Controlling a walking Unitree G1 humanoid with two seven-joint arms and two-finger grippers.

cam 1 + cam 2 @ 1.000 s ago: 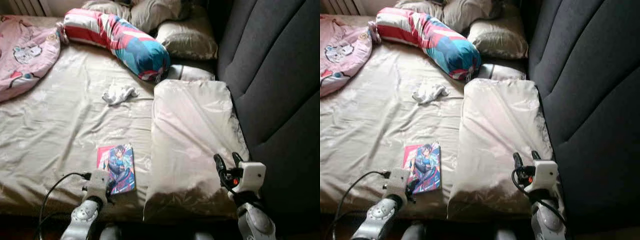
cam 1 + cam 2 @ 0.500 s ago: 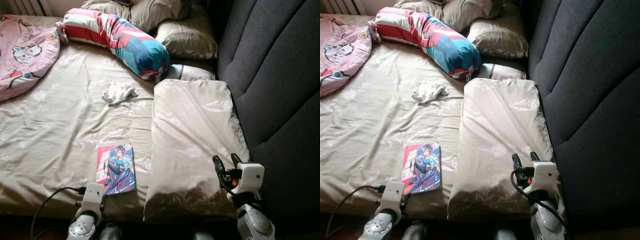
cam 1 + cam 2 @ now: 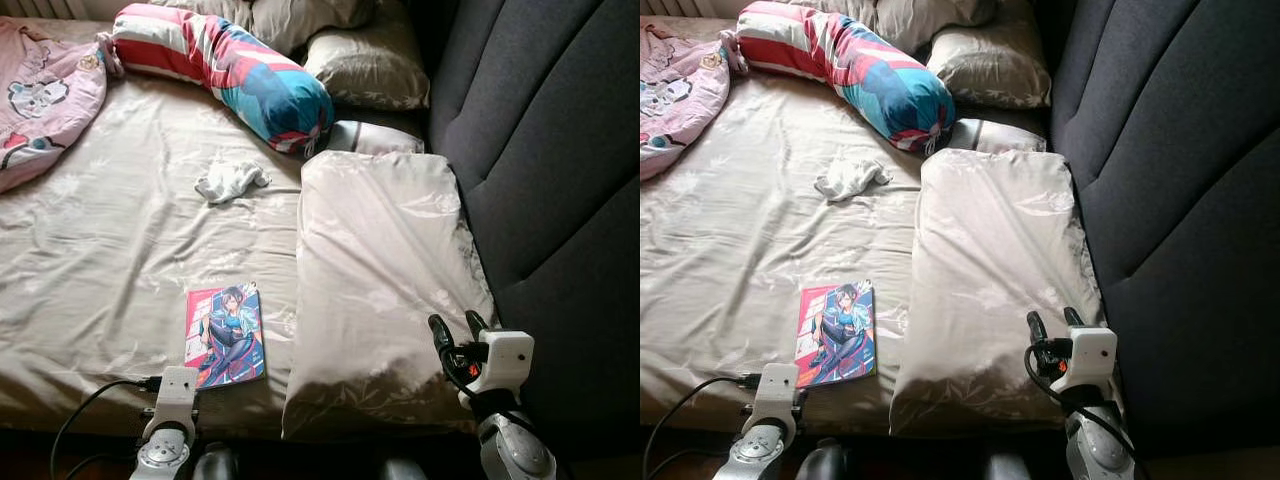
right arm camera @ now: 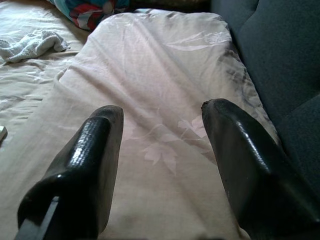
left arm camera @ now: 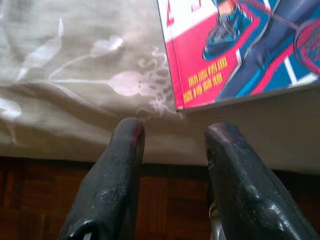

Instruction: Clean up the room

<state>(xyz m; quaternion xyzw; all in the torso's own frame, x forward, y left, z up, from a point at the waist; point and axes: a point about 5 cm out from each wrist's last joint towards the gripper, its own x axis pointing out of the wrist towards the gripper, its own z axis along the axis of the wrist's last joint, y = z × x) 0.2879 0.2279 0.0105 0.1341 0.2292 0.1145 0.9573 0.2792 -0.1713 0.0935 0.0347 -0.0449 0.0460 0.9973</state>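
Left hand (image 5: 172, 135): released, its two black fingers (image 5: 120, 165) spread apart, low at the near edge of the bed, just short of the book's near corner and not touching it
Right hand (image 3: 458, 335): released, fingers (image 4: 95, 150) apart, poised over the near end of the long pillow, holding nothing
Book (image 3: 224, 334): flat on the sheet near the bed's front edge, cover up, red and blue with a drawn figure; just beside the long pillow's left side
Long pillow (image 3: 375, 270): pale beige, lying lengthwise along the right side of the bed, against the headboard
Bed (image 3: 110, 250): covered in a wrinkled beige sheet with a faint flower pattern
White cloth (image 3: 230, 181): crumpled, lying alone mid-bed, well apart from the book
Bolster (image 3: 230, 72): striped red, white and blue, lying across the far part of the bed, its end near the top of the long pillow
Pillows (image 3: 370, 65): beige, piled at the far end behind the bolster
Pink blanket (image 3: 40, 100): cartoon print, bunched at the far left
Headboard (image 3: 550, 150): dark grey, padded, along the right side
Floor (image 5: 165, 200): dark wood, under the bed edge
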